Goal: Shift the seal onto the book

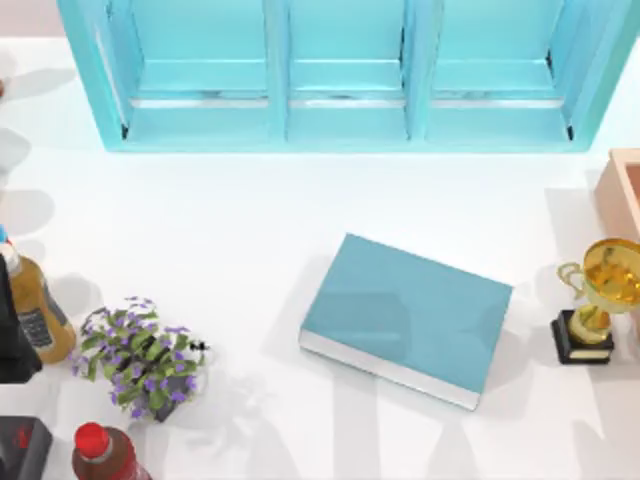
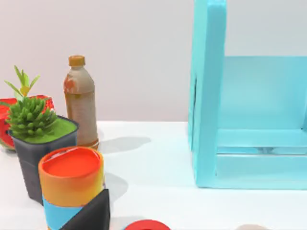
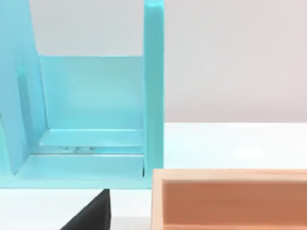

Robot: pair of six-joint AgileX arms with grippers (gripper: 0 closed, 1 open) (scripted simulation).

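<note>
A dark part of the left gripper (image 2: 91,213) is seen in the left wrist view just beside an orange-topped can (image 2: 71,179), and a dark part of the right gripper (image 3: 93,213) is seen in the right wrist view near a wooden box (image 3: 230,199); whether either is clenched or released cannot be told. The book (image 1: 405,318) is laid flat on the white surface (image 1: 250,230), right of centre, in front of the teal shelf unit (image 1: 350,75). It is flanked by a gold trophy (image 1: 600,300) at the right and a flowering plant (image 1: 140,358) at the left.
</note>
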